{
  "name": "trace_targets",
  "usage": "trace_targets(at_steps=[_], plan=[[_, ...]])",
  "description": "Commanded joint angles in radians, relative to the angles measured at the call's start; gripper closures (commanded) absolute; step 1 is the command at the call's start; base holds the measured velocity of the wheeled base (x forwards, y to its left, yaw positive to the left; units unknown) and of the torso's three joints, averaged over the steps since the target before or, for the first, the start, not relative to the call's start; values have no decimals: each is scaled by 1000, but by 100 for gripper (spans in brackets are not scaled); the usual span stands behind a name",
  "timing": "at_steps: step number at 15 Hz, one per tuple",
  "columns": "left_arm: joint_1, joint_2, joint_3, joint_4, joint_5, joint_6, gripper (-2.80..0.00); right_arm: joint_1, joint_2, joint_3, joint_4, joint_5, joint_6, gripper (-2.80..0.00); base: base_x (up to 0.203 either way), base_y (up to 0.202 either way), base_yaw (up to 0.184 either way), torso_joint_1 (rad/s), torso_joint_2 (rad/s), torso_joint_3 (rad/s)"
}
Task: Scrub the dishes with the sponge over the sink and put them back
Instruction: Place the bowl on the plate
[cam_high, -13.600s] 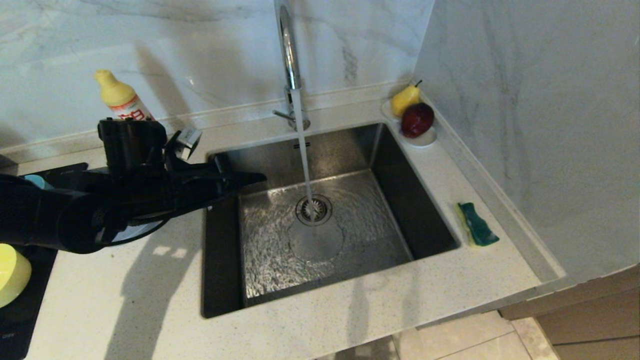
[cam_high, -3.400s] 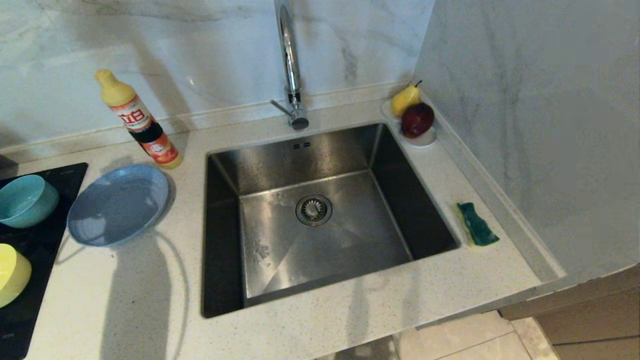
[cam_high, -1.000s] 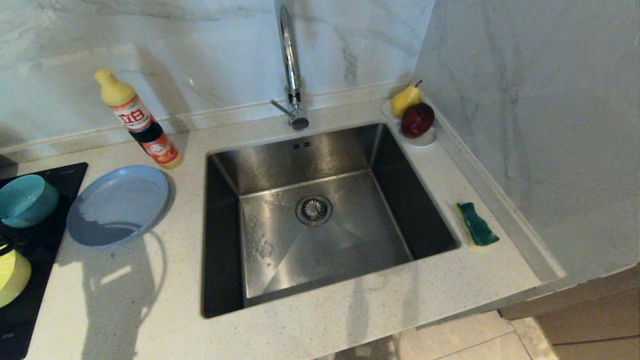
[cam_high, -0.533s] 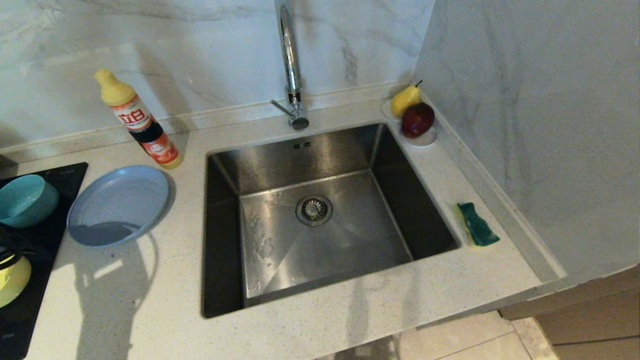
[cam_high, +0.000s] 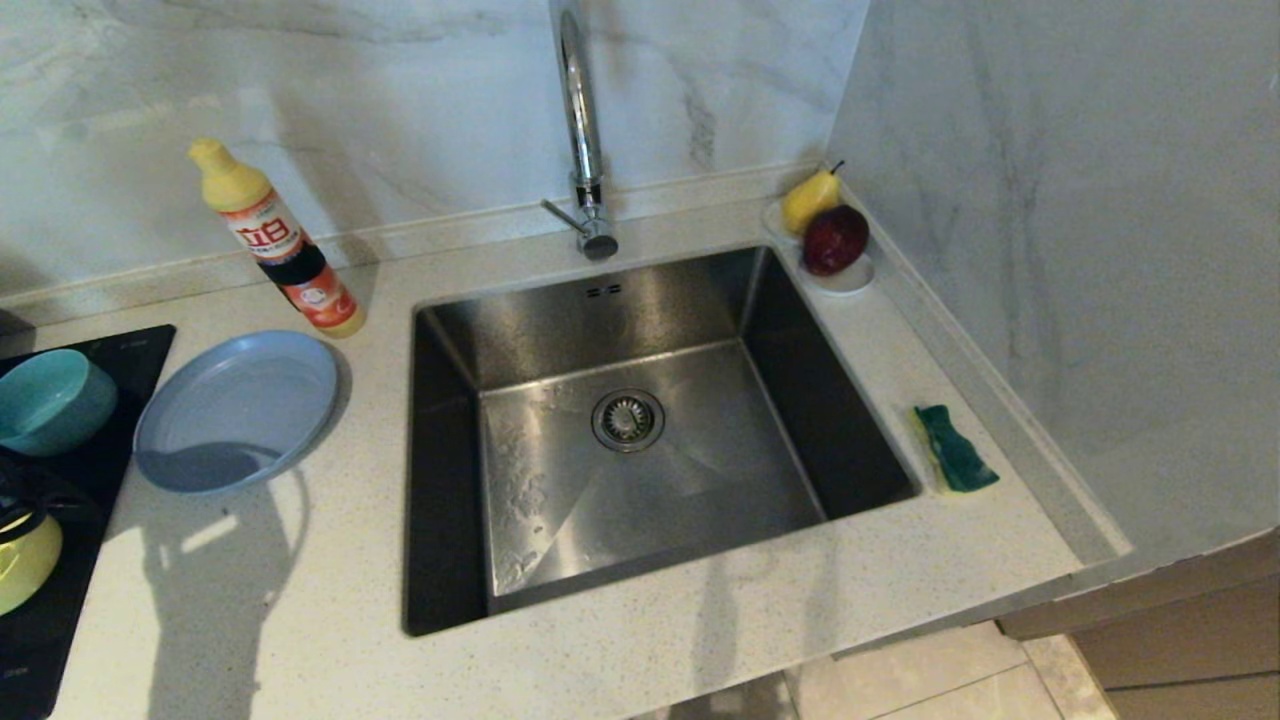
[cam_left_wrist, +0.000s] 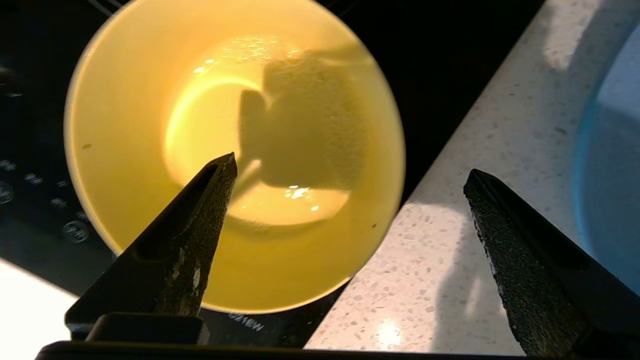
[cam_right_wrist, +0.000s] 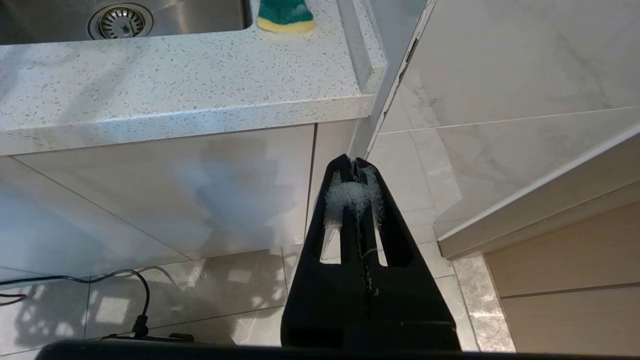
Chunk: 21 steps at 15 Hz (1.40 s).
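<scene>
We work at a speckled counter (cam_high: 300, 600) set in a marble-walled corner. The left gripper (cam_left_wrist: 350, 172) hangs spread wide over the yellow bowl (cam_left_wrist: 150, 125) on the black hob (cam_high: 60, 590) at the counter's left edge, holding nothing; we judge this the pick-up step, which calls for descending astride the rim. The bowl shows only water droplets. The teal bowl (cam_high: 50, 400), plate (cam_high: 235, 410) and sink (cam_high: 640, 460) hold nothing. The sponge (cam_high: 955, 450) lies by the right edge. The right gripper (cam_right_wrist: 355, 162), pressed together, parks beyond the counter's front edge.
</scene>
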Motion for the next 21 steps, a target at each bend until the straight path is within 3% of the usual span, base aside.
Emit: trace_targets(at_steps=[1,9,10,21], plan=[[2,22,-9,1,-20,0,-280,0,-2,0,-1,0,-1,0,0,0,0,0,0,0],[10,85,-27,-1,-29,2,-280,0,-2,0,-1,0,-1,0,0,0,0,0,0,0],[10,85,-34,-1,-31,1,0,0,-2,0,-1,0,-1,0,0,0,0,0,0,0],[9,-5,-59,20,-33,-7,0,0,-2,0,-1,0,-1,0,0,0,0,0,0,0]])
